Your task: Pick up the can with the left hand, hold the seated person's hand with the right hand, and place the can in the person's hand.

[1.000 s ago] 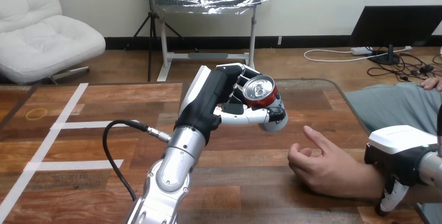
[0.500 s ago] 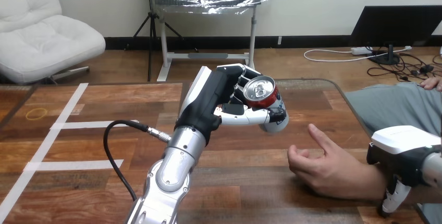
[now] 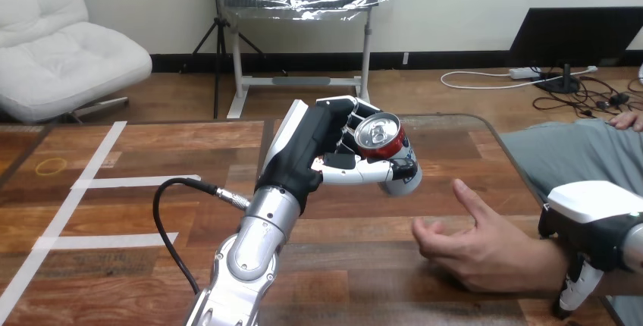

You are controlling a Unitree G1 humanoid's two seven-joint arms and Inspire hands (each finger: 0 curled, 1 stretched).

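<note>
My left hand (image 3: 311, 152) is raised above the middle of the wooden table (image 3: 152, 144), its fingers and thumb curled round a red can (image 3: 379, 135) with a silver top. The can leans to the left, top facing me. Lower right of it, the person's hand (image 3: 474, 246) rests on the table, palm half up, fingers loosely curled and one finger pointing up toward the can. A gap remains between can and hand. My right hand (image 3: 595, 216) sits over the person's wrist at the right edge, its thumb (image 3: 570, 292) hooked down the near side.
White tape lines (image 3: 98, 182) and a yellow rubber band (image 3: 51, 165) lie on the table's left part. A black cable (image 3: 163, 212) loops beside my left forearm. The person's other hand (image 3: 628, 120) rests on their lap past the table's right edge.
The person's hand has opened a little and tipped its pointing finger higher. My left hand has carried the can slightly right. My right hand has shifted a little right and down with the wrist.
</note>
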